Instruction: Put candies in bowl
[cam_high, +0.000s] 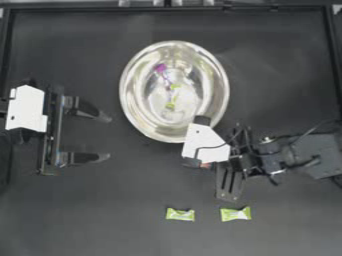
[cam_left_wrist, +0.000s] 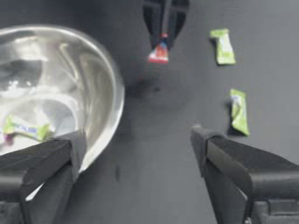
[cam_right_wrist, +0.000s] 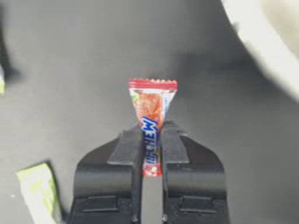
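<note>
Matte dark table; right pincer clenched on crinkly red candy, left pincer released beside shiny bowl.

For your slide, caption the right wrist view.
Right gripper shut on a red candy, lifted beside the bowl.

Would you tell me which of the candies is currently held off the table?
The red candy, clamped in the right pincer; two green ones lie on the table, the others in the bowl.
</note>
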